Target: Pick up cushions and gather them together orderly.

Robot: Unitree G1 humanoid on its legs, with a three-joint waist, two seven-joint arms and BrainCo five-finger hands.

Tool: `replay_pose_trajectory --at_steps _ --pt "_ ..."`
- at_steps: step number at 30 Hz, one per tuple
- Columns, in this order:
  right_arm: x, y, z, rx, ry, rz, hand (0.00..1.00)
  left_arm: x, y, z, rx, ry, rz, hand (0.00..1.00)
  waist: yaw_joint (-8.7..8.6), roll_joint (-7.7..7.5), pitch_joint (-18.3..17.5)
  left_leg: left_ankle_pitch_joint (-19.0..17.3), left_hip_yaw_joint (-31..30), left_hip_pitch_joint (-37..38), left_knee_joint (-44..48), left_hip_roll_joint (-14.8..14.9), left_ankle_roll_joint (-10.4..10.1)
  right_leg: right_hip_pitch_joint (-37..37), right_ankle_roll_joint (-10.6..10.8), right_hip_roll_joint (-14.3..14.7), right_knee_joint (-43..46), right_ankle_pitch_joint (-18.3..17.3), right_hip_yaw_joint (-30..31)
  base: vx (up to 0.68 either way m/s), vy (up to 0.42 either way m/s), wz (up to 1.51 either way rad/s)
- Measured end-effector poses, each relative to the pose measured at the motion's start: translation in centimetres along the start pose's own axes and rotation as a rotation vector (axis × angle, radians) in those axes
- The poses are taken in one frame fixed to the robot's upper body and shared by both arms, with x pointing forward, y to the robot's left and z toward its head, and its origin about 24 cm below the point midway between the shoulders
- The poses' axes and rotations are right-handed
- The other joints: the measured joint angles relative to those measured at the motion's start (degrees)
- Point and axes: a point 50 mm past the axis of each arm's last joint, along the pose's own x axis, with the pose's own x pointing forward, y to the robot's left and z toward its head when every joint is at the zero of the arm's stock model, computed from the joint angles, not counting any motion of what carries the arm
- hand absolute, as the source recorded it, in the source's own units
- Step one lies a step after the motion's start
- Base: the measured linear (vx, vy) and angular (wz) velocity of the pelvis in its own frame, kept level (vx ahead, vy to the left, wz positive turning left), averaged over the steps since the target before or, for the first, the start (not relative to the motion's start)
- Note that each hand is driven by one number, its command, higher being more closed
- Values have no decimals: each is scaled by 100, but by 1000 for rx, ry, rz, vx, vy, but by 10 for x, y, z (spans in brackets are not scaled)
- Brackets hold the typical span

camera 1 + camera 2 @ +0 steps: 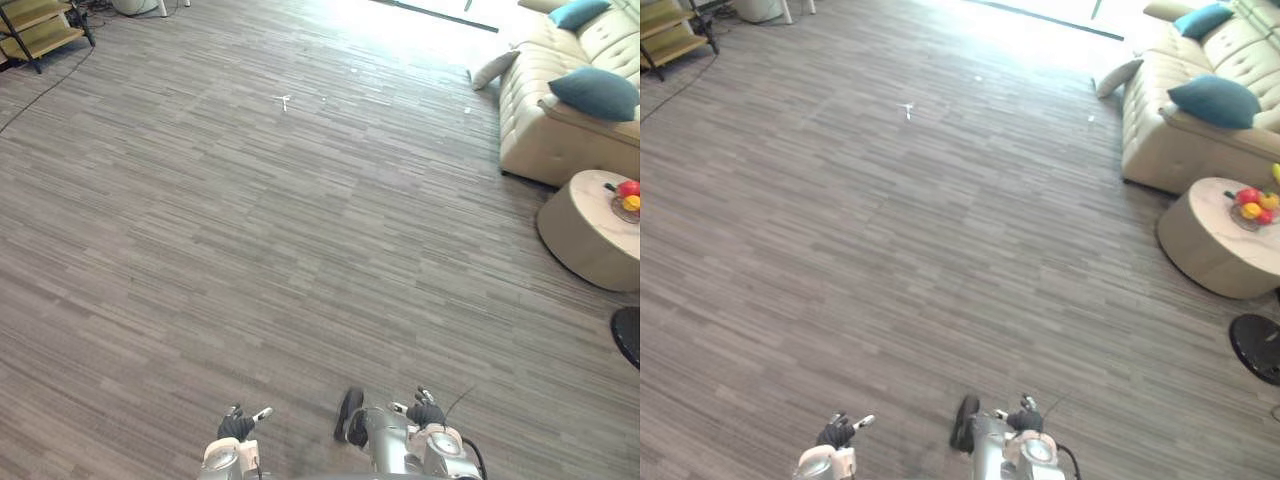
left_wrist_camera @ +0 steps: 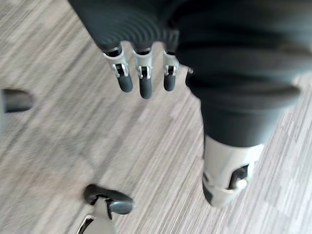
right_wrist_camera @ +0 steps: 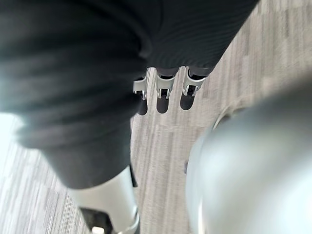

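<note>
On the sofa (image 1: 540,140), at the far right edge of the floor (image 1: 250,250), lie two cushions: a teal cushion (image 1: 594,93) on its near end and a second teal cushion (image 1: 578,13) further back. A beige cushion (image 1: 494,69) leans on the floor against the sofa's front. A round bench (image 1: 580,235) with fruit (image 1: 627,196) stands just beside the sofa. The left hand (image 1: 237,427) and the right hand (image 1: 425,412) hang at the near edge, well apart from the cushions. Both have relaxed, straight fingers (image 2: 145,80) and hold nothing.
</note>
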Motion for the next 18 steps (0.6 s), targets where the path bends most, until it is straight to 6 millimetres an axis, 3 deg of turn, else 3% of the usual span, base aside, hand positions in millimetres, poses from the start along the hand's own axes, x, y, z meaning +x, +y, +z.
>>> replay_pose_trajectory --at_steps 2,4,5,6,8,10,12,13,14,16,18 --pt "2 -5 8 -25 -24 -9 0 0 -2 4 -48 -20 11 0 29 308 134 792 -496 -1325 3154 615 -622 537 -126 410 -75 -438 69 668 -168 -37" --pt "2 -1 7 -23 -13 0 0 0 2 8 -66 -38 26 0 73 348 225 546 -365 -1849 4265 928 -574 1133 -210 667 -328 -578 220 638 -49 -69" --pt "1 10 4 -14 -4 25 0 1 9 13 -60 -61 42 0 116 194 275 325 -110 -2199 4318 929 -437 1706 -195 700 -694 -647 419 686 -18 -74" --pt "-1 17 3 -21 -2 46 0 1 13 17 -51 -79 48 0 133 92 254 204 69 -2534 4115 914 -313 2017 -163 693 -1009 -650 555 539 -8 -57" --pt "-2 23 0 -10 8 58 0 1 14 22 -72 -109 52 0 211 37 254 39 322 -3021 3371 908 -71 2480 -117 672 -1444 -625 766 481 42 -50" --pt "-3 26 -2 0 19 61 0 0 15 23 -76 -117 56 0 326 13 281 43 282 -3433 2036 675 -26 2887 73 561 -1784 -697 989 538 182 -56" --pt "-3 25 -5 -7 34 57 0 0 13 21 -96 -111 53 0 368 20 274 657 -305 -3510 83 157 -245 3155 356 359 -1890 -1003 1226 605 353 -63" --pt "-3 23 -11 -22 61 55 0 -1 12 18 -110 -108 53 0 462 14 219 1459 -421 -3399 -38 -5 -285 3305 452 248 -1897 -1198 1440 501 337 -67" --pt "-4 30 -15 -16 78 68 0 0 17 20 -98 -114 62 0 490 -124 120 1289 -388 -3452 173 -203 -119 3330 379 66 -1863 -1300 1555 562 312 -55" --pt "-8 33 -21 -7 90 74 0 0 18 21 -100 -118 65 0 472 -275 3 766 -187 -3539 606 -266 104 3028 512 -146 -1179 -1220 1740 572 291 -42" --pt "-8 35 -20 -9 86 81 0 0 22 18 -84 -106 73 0 496 -354 -2 460 64 -3161 699 -331 278 2252 938 -330 805 -916 1968 595 319 -40"
